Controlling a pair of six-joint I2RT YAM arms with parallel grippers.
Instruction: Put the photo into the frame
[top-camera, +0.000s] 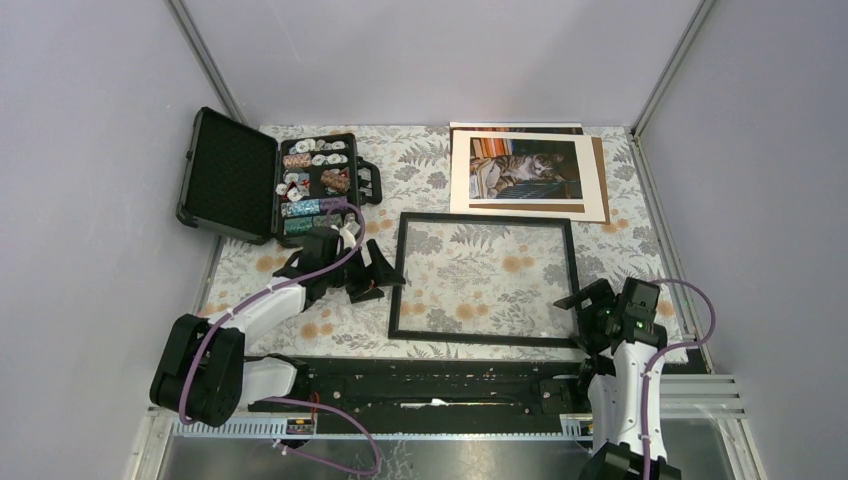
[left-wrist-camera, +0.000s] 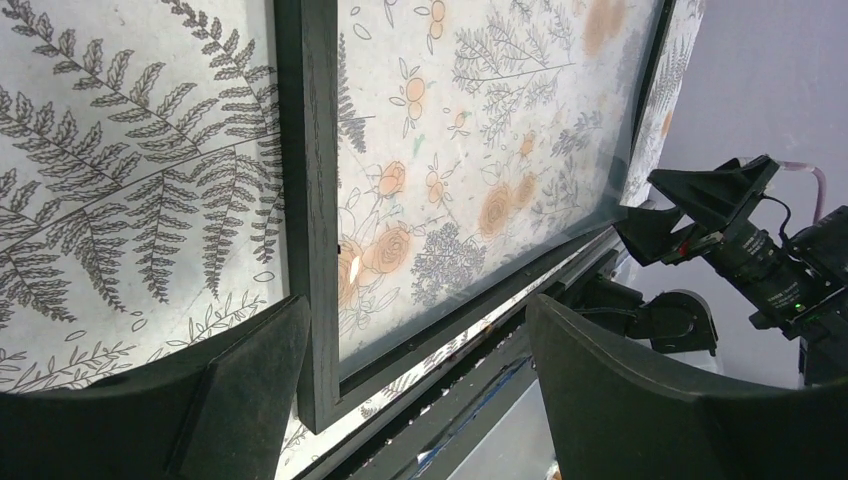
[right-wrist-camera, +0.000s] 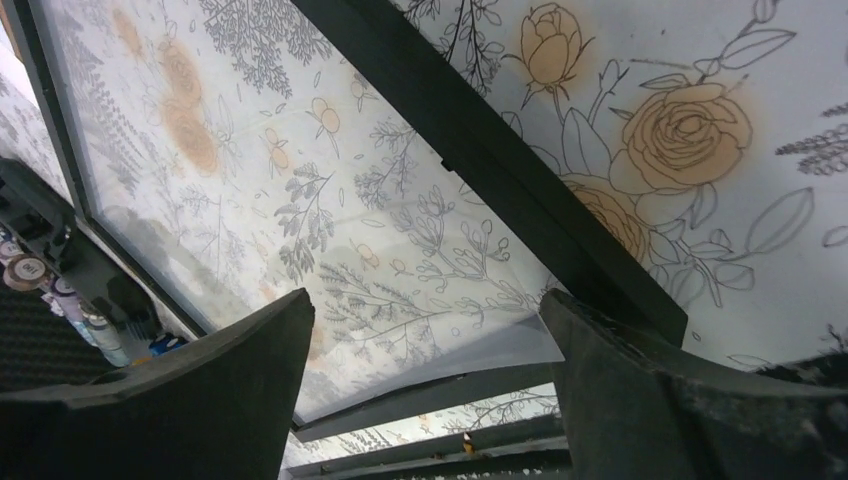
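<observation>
Left gripper, at the left edge of the frame, and right gripper, at its lower-right corner, have fingers apart and hold nothing. The photo lies upper right, beyond the frame's far edge, long axis left-right. The right arm is nearer.

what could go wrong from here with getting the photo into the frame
1. The open left gripper and right gripper sit right at the frame moulding, so a careless move might shove it askew.
2. The photo sits inside a cream mat on the far stack, so lifting it may drag the mat along.
</observation>
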